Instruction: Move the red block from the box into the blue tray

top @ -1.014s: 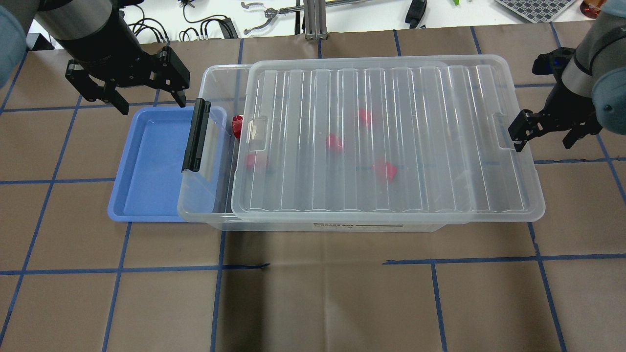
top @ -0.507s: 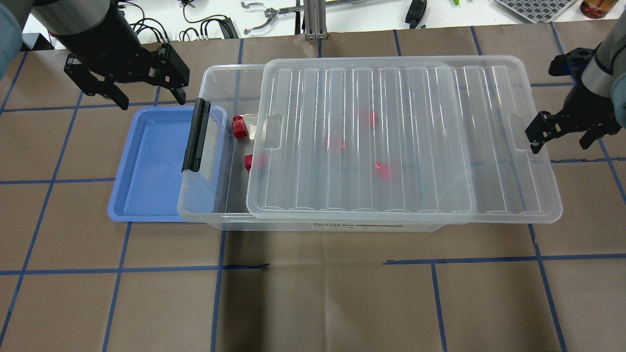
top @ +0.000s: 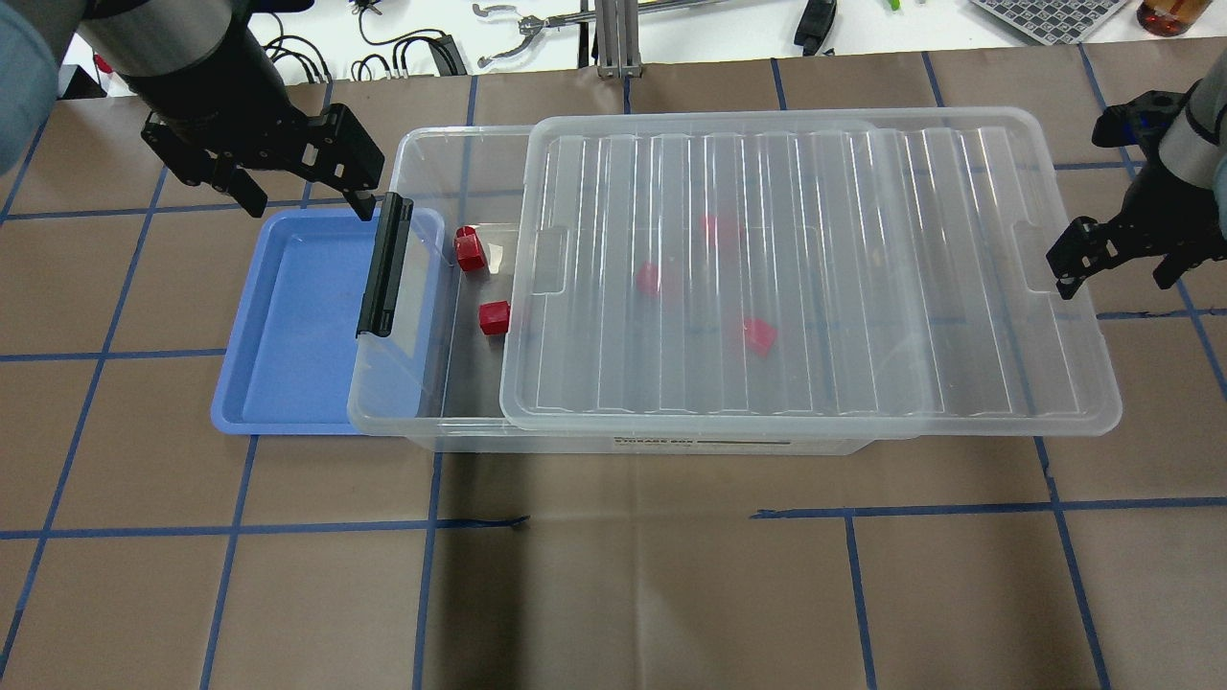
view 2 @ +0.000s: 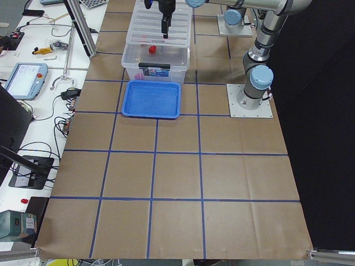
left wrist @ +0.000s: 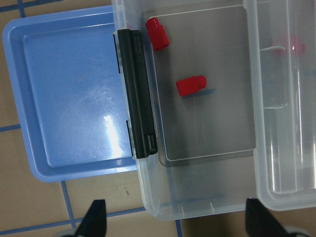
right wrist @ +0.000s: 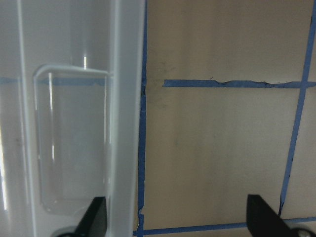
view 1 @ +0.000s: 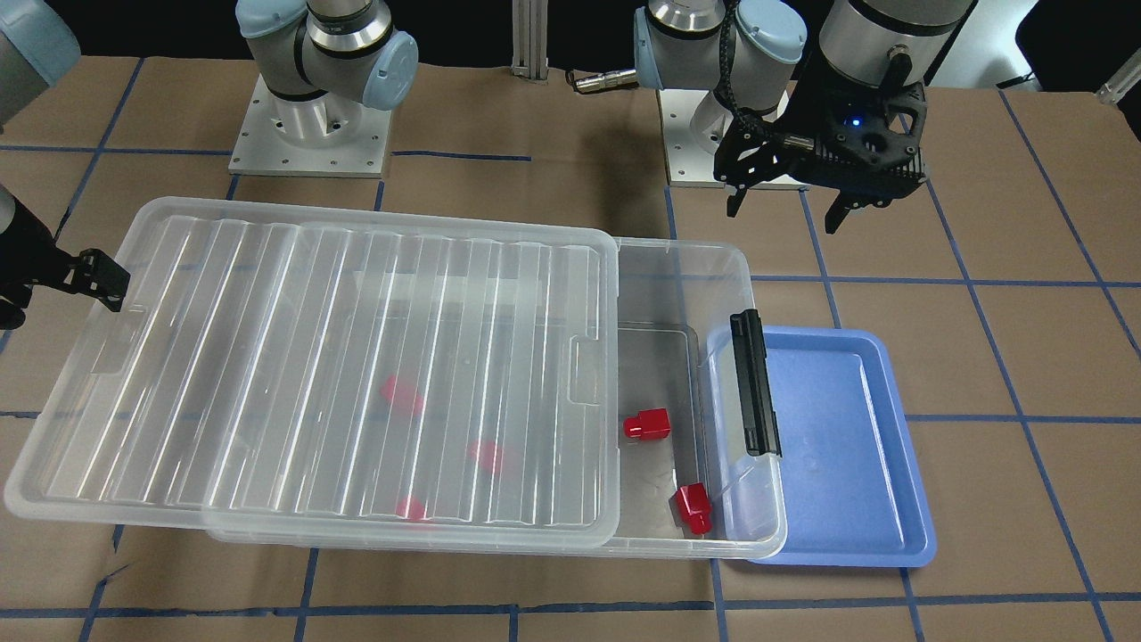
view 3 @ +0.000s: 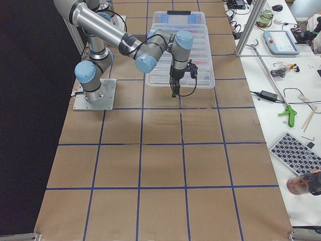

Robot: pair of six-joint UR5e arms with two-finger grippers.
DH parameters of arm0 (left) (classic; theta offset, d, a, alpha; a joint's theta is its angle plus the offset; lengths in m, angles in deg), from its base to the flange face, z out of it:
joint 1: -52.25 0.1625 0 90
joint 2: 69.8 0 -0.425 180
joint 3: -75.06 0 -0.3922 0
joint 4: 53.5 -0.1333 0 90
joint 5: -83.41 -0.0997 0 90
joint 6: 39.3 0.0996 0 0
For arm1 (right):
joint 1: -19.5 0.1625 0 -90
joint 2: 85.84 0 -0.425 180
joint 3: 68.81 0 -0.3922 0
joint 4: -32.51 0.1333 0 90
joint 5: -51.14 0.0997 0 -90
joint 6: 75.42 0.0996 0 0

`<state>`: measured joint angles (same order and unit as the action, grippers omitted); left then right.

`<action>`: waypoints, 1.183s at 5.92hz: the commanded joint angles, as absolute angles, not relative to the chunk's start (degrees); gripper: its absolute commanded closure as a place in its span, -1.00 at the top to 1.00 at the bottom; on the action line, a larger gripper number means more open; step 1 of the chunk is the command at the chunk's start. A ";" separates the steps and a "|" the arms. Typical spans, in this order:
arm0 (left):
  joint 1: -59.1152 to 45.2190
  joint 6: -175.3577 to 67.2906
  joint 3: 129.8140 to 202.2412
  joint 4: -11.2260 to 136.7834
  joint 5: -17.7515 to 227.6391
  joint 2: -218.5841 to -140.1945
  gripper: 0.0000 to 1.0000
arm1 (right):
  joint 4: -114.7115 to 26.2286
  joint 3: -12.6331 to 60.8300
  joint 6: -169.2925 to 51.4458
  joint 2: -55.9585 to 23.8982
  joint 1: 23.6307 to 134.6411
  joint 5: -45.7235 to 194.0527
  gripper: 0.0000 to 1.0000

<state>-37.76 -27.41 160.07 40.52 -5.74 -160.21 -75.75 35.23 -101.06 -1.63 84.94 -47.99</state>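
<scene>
The clear box (top: pixel 422 422) has its ribbed lid (top: pixel 815 268) slid off to the right. At its open left end lie two red blocks (top: pixel 470 251) (top: pixel 495 317), which also show in the left wrist view (left wrist: pixel 157 33) (left wrist: pixel 190 85). Three more blocks show dimly under the lid (top: pixel 650 278). The empty blue tray (top: pixel 297 316) sits at the box's left end, partly under its black clip bar (top: pixel 383 268). My left gripper (top: pixel 312 203) is open and empty above the tray's far edge. My right gripper (top: pixel 1120 280) is open, with one finger at the lid's right edge notch.
Brown paper with blue tape lines covers the table (top: pixel 613 575). Tools, cables and a keyboard lie on the white bench (top: pixel 537 29) beyond the far edge. The lid overhangs the box's right end (top: pixel 1083 383). The arm bases (view 1: pixel 312 134) stand on the robot's side.
The lid has slid further right along with my right gripper, uncovering the second red block. My left gripper has shifted slightly right, towards the clip bar.
</scene>
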 commanded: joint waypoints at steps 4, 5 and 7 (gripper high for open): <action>-38.54 7.34 160.75 40.46 -5.53 -161.46 0.97 | -76.21 34.82 -104.51 -1.55 80.94 -49.93 1.00; -37.59 16.94 160.58 40.19 -5.71 -161.81 0.97 | -76.13 34.55 -104.26 -1.46 80.94 -49.93 1.00; -37.84 31.73 161.97 39.67 -6.15 -162.69 0.96 | -75.60 32.90 -102.59 0.20 81.64 -48.97 1.00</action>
